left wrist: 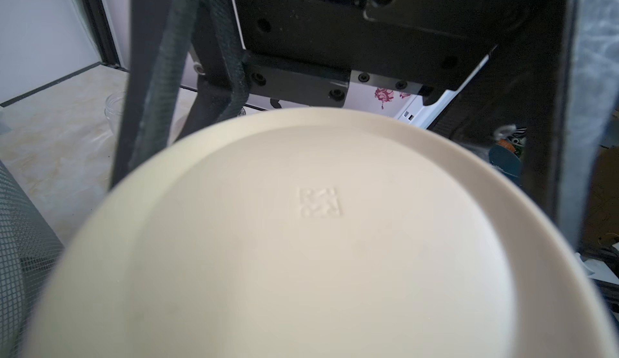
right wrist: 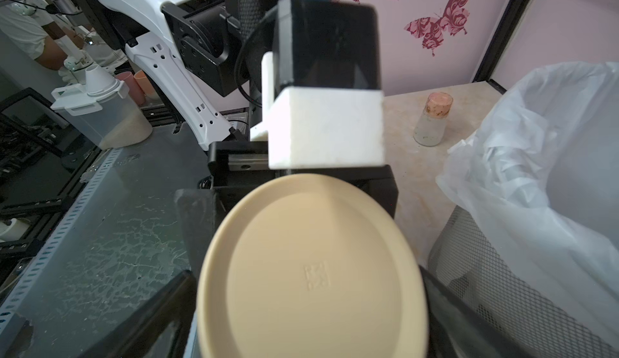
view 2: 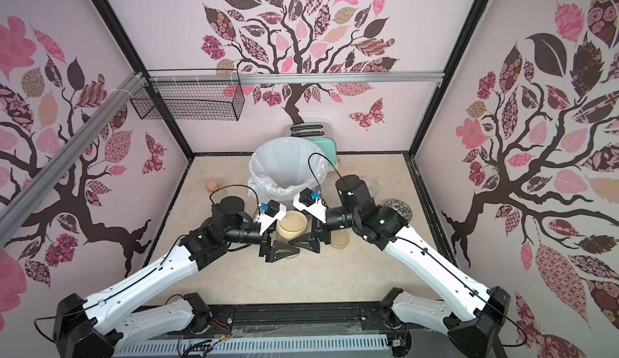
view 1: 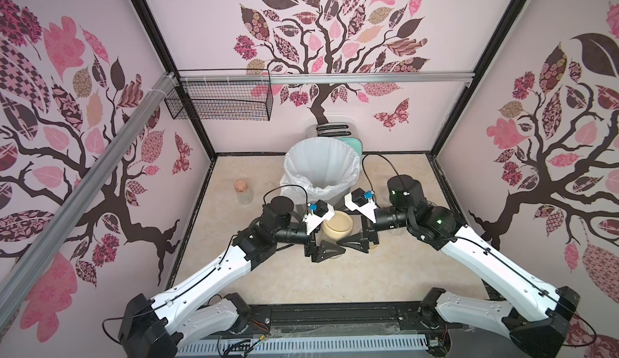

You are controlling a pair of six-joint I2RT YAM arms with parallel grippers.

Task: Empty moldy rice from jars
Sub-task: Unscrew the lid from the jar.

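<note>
A jar with a round beige lid [view 1: 336, 227] [view 2: 292, 224] is held up in front of the bin, between my two arms. My left gripper [view 1: 330, 240] comes in from the left and is shut on the jar's glass body below the lid. In the left wrist view the lid [left wrist: 301, 239] fills the picture and hides that gripper's fingers. My right gripper [right wrist: 310, 306] is open. Its dark fingers [right wrist: 449, 309] stand on either side of the lid [right wrist: 311, 272] with a thin gap. The lid and the grippers hide the moldy rice.
A mesh bin lined with a white bag [view 1: 321, 165] stands just behind the jar. A cork-stoppered flask [view 1: 243, 190] is at the back left. A loose beige lid [view 2: 339, 239], an empty glass jar [view 2: 371, 185] and a dark patterned bowl [view 2: 398, 207] lie near the right arm.
</note>
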